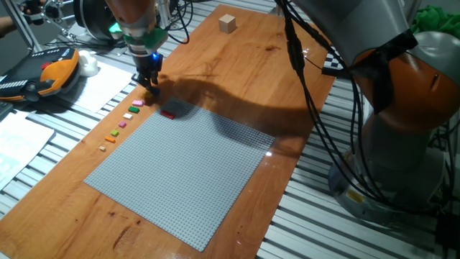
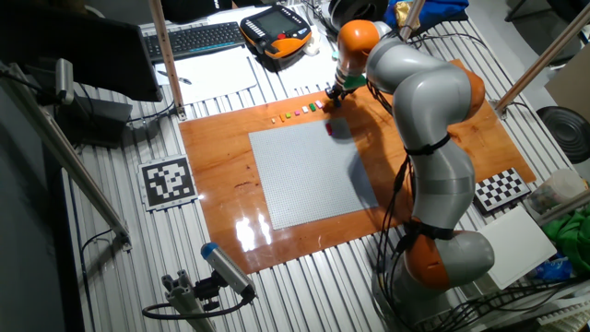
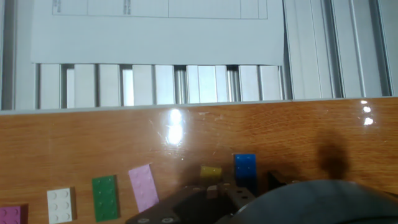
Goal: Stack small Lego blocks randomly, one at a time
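Several small Lego blocks lie in a row on the wood left of the grey baseplate [image 1: 180, 173]: white [image 3: 60, 205], green [image 3: 105, 198], pink [image 3: 143, 186], yellow [image 3: 211, 172] and blue [image 3: 245, 167]. The row also shows in one fixed view [image 1: 122, 124] and in the other fixed view [image 2: 295, 113]. A red block [image 1: 167, 114] sits on the baseplate's far corner. My gripper [image 1: 152, 86] is low over the far end of the row. In the hand view its dark fingers [image 3: 214, 193] stand apart, with the blue block in the gap. It holds nothing that I can see.
A tan wooden cube [image 1: 228, 23] stands at the far end of the wooden board. An orange teach pendant [image 1: 50, 75] and sheets of paper [image 3: 155, 31] lie beyond the board's edge. The arm's base [image 2: 442, 258] stands beside the board.
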Controlling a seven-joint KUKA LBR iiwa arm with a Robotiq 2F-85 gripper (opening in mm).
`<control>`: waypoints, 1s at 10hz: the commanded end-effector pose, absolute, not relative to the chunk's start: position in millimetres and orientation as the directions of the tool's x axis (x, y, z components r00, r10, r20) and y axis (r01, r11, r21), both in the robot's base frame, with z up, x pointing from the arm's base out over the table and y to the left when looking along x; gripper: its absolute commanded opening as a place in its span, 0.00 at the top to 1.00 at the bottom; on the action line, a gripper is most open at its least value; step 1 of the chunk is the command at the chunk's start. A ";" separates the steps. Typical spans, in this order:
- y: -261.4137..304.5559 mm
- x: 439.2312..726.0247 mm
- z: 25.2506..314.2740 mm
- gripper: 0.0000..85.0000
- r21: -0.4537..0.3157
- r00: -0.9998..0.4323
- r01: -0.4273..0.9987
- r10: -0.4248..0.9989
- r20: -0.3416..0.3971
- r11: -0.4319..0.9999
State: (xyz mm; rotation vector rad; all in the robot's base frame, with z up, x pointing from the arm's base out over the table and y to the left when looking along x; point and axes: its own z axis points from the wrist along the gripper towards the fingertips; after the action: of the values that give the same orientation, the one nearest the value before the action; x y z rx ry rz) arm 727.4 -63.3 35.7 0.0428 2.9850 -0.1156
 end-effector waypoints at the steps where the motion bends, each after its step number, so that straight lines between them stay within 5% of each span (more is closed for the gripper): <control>1: -63.2 727.1 34.7 0.60 -0.074 -0.987 0.034 0.022 -0.157 0.997; 8: -67.4 726.6 26.0 0.60 -0.039 -0.996 0.022 0.019 -0.089 0.999; 9: -67.2 726.6 25.5 0.80 -0.040 -0.996 0.019 0.016 -0.084 0.999; 10: -66.9 726.3 25.2 0.80 -0.034 -0.997 0.018 0.015 -0.076 0.999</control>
State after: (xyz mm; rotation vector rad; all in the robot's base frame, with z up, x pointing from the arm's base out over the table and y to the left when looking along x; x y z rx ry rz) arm 726.5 -67.0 25.3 0.0247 3.0648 -0.0520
